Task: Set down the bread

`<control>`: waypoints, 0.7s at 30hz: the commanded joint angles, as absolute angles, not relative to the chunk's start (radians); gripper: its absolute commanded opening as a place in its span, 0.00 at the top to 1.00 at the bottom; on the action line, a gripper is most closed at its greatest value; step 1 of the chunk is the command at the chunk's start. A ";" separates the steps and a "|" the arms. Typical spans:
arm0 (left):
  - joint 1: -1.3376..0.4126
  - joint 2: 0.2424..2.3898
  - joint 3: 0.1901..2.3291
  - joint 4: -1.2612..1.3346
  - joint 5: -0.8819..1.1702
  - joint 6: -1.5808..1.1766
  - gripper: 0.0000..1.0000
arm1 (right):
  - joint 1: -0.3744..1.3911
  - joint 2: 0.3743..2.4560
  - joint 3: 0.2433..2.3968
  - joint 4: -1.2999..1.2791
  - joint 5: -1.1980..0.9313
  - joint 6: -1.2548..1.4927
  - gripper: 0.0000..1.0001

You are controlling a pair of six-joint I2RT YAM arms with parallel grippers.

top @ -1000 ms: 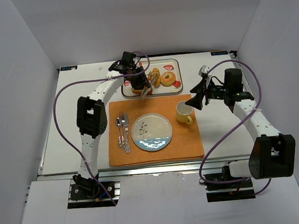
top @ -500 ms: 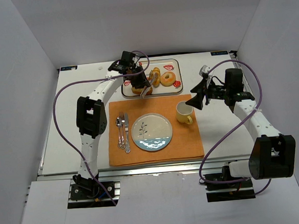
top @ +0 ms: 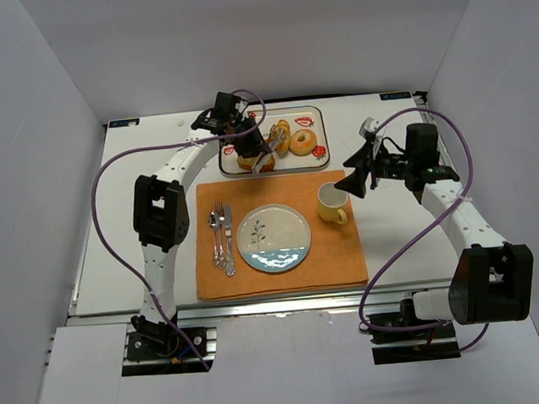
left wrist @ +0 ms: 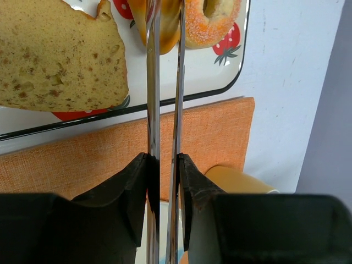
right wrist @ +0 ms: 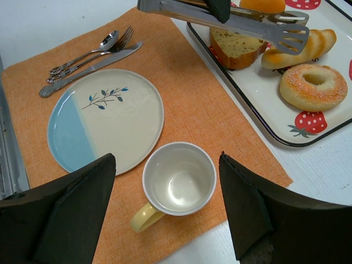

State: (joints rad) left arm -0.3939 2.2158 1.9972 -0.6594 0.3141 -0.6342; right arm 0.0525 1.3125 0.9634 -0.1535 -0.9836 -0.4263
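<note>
The bread [right wrist: 314, 45] is a small golden ridged roll lying on the strawberry-print tray [right wrist: 258, 118], between a brown-crusted slice [right wrist: 234, 48] and a sugared donut [right wrist: 312, 86]. It also shows in the top view [top: 280, 137] and the left wrist view [left wrist: 168, 34]. My left gripper [top: 245, 144] [left wrist: 163, 159] is shut on metal tongs [right wrist: 236, 22], whose nearly closed tips hang over the roll's near end; I cannot tell whether they touch it. My right gripper [top: 353, 179] [right wrist: 166, 159] is open and empty above a mug.
An orange placemat [top: 338, 262] holds a white and blue plate [top: 273, 239], a yellow mug [top: 332, 202] and cutlery [top: 221, 238] left of the plate. The tray [top: 317, 115] lies just beyond the placemat. White walls stand on both sides.
My left gripper and the tongs have risen slightly over the tray. The right arm has not moved.
</note>
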 commanded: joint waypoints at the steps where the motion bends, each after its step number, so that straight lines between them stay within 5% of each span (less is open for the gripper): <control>1: -0.385 2.083 1.990 -0.606 0.350 -0.650 1.00 | 0.048 1.285 0.960 -0.127 -1.012 -0.422 0.20; 13: -0.374 1.959 1.907 -0.617 0.370 -0.635 1.00 | 0.048 1.290 0.980 -0.138 -1.009 -0.426 0.20; 21: -0.376 1.600 1.420 -0.540 0.413 -0.614 1.00 | 0.046 1.298 0.999 -0.159 -1.005 -0.437 0.20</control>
